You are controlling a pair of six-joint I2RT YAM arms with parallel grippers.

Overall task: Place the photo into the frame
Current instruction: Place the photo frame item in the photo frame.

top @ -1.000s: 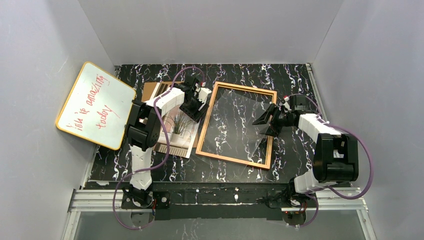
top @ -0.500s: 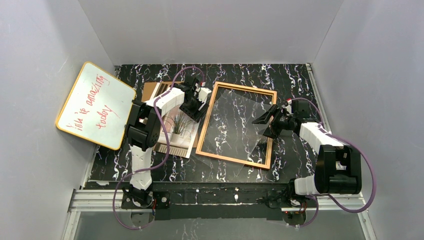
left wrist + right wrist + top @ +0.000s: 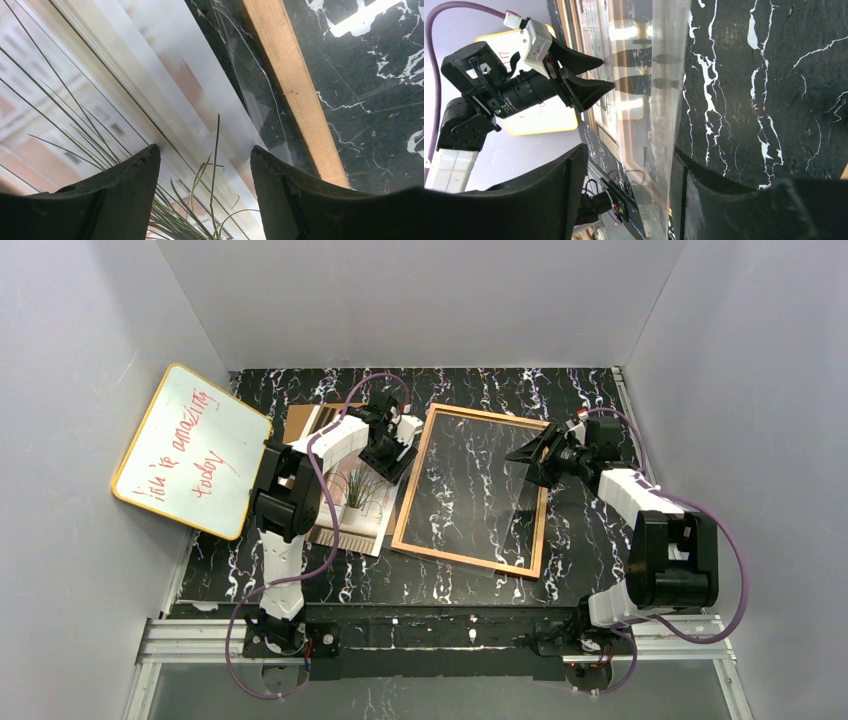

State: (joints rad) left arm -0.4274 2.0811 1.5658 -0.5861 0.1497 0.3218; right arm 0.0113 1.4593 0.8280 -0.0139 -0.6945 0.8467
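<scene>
- The photo was a paper print lying face up: thin, dark, spiky plant blades over pale beige and pink bands with straight window-like lines.
- It lay on the black marbled table, just left of the frame, its far end over a brown board.
- The frame was a thin orange-brown wooden rectangle lying flat, the table showing through its middle.
- The left gripper hung low over the photo's far right part, fingers spread, nothing between them.
- The right gripper was at the frame's far right side, fingers wide apart, with a clear sheet running between them close to one finger.
- Counted: one photo, one frame, one clear sheet, one brown board, one whiteboard with red writing at the left wall.
</scene>
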